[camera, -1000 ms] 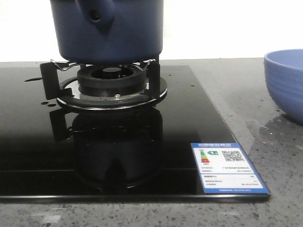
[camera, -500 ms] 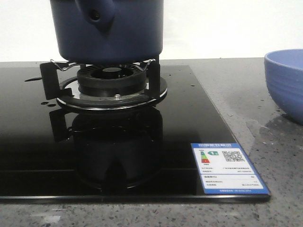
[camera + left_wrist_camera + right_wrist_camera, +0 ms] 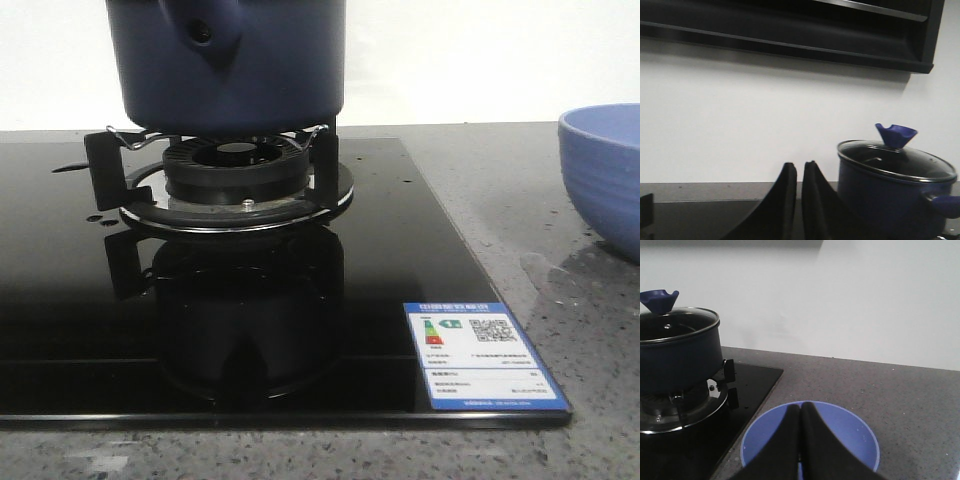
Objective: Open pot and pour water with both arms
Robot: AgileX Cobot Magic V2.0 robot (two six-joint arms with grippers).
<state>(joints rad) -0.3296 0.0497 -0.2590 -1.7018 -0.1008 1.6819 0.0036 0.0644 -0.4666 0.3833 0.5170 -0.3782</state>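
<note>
Nothing has moved since the earlier frames: the left gripper point(image 3: 799, 200) is closed and empty, the pot point(image 3: 228, 62) sits lidded on the burner point(image 3: 235, 175), probably heavy and slippery, best taken by its lid knob point(image 3: 896, 135), and the right gripper point(image 3: 800, 440) is closed, empty, above the bowl point(image 3: 810, 440).

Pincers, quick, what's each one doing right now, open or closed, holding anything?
Left pincer: closed, holding nothing, beside the pot.
Right pincer: closed, holding nothing, above the blue bowl.
</note>
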